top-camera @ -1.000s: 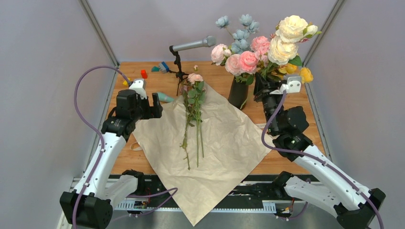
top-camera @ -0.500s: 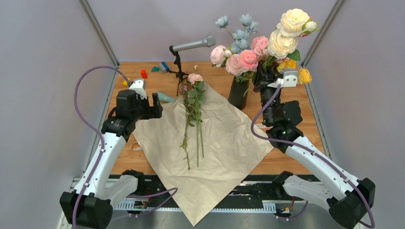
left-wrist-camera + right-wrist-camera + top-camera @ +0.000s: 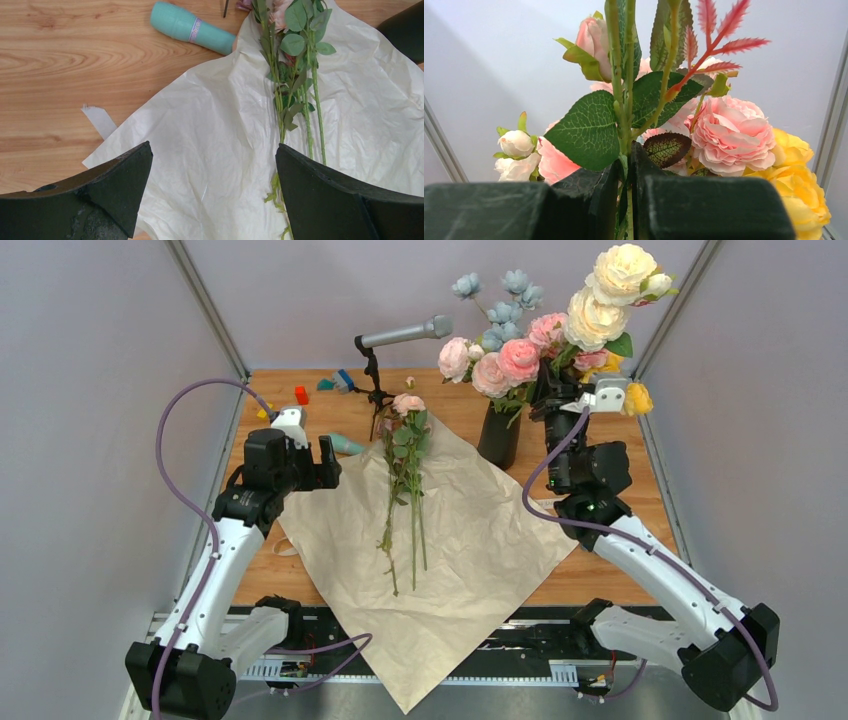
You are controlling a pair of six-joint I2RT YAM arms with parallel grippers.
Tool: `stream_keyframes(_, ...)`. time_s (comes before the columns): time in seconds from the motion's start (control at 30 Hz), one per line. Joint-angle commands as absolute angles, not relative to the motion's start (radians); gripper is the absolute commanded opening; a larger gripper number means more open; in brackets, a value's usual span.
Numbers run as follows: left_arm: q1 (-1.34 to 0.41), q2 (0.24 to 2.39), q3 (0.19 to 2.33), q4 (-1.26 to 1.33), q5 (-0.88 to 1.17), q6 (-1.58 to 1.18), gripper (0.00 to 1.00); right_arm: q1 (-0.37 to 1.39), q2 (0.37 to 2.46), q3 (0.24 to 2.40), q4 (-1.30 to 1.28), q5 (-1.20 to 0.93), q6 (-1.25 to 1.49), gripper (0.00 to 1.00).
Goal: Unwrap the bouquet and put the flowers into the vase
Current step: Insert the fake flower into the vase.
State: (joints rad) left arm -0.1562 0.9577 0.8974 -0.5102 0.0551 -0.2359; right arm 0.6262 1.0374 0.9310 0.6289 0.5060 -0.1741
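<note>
The bouquet is undone: its beige paper lies flat on the table with the thin-stemmed pink flowers on it, blooms pointing away. They also show in the left wrist view as flowers. My left gripper hovers open over the paper's left edge, its jaws wide with nothing between them. The black vase stands behind the paper and holds pink and blue blooms. My right gripper is raised beside it, shut on green stems that carry cream roses.
A microphone on a stand rises at the back. A teal cylinder lies left of the paper, and small coloured blocks sit at the back left. A cream ribbon strip lies by the paper. Yellow roses are beside my right wrist.
My right gripper has risen and shifted slightly toward the back with its stems, lifting the cream roses higher. The left arm and the flowers on the paper have not moved.
</note>
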Motion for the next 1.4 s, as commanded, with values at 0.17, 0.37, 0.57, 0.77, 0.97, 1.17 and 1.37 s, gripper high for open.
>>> stream_keyframes(0.17,-0.152,0.936,0.899,-0.472,0.066,-0.218,1.00,0.612,1.052,1.013,0.689,0.482,-0.161,0.00)
stream_keyframes(0.37,-0.152,0.933,0.899,-0.472,0.062,-0.218,1.00,0.606,1.046,1.026,0.669,0.478,-0.157,0.00)
stream_keyframes(0.57,-0.152,0.933,0.898,-0.472,0.064,-0.219,1.00,0.592,1.062,1.020,0.677,0.470,-0.153,0.00)
stream_keyframes(0.77,-0.152,0.931,0.897,-0.472,0.063,-0.218,1.00,0.576,1.079,0.999,0.711,0.428,-0.152,0.00)
stream_keyframes(0.97,-0.152,0.933,0.897,-0.472,0.061,-0.218,1.00,0.568,1.086,0.981,0.737,0.402,-0.149,0.00)
stream_keyframes(1.17,-0.152,0.933,0.897,-0.472,0.061,-0.216,1.00,0.557,1.097,0.965,0.757,0.380,-0.138,0.00)
stream_keyframes(1.37,-0.153,0.936,0.898,-0.472,0.061,-0.215,1.00,0.541,1.109,0.940,0.767,0.371,-0.120,0.00)
